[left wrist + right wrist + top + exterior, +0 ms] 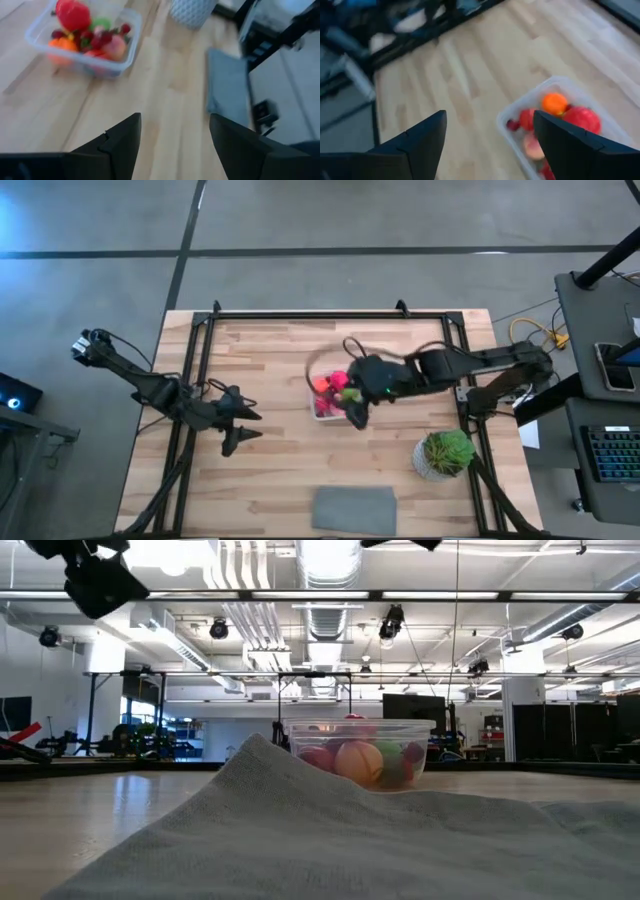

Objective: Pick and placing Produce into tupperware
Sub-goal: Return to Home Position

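Right gripper (357, 416), spread and empty, reaches from the table's (280, 480) right edge over the tupperware (322, 409) of produce (333, 385); left gripper (243, 430), likewise, near the left edge.

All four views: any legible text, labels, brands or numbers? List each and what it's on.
None legible in any view.
tupperware: clear walls, no label seen.
plant pot: textured pattern, no words.
keyboard beside the table, high view: keys too small to read.

The wooden table (270, 380) bears the tupperware (318, 408) near its middle; a potted plant (444, 452) and grey cloth (355, 508) apart.
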